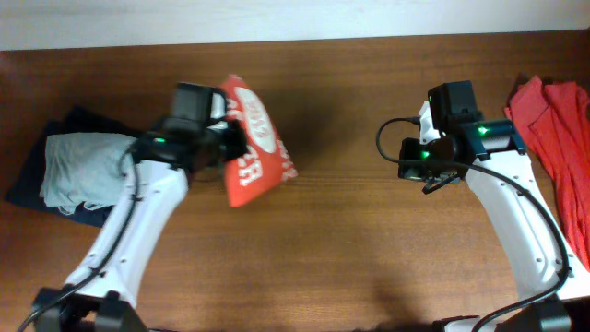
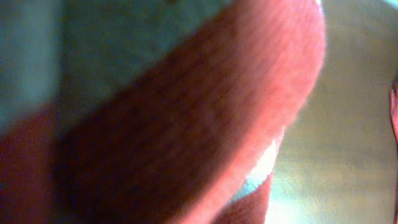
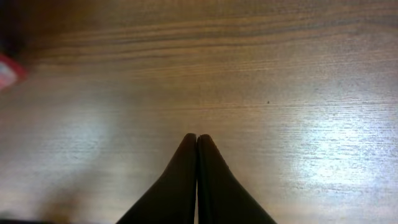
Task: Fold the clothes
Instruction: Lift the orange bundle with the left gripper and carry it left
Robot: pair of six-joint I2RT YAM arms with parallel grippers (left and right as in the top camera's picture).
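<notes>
The left gripper is clamped on a folded orange-red T-shirt with white print, held tilted at the table's left-centre; its red weave fills the left wrist view, too close to show the fingers. The right gripper has its dark fingers pressed together on nothing, over bare wood right of centre. The brown wood-grain table bears a second T-shirt crumpled at its right edge and a pale grey garment folded on a navy garment at the left, with a pale wall along the far side.
</notes>
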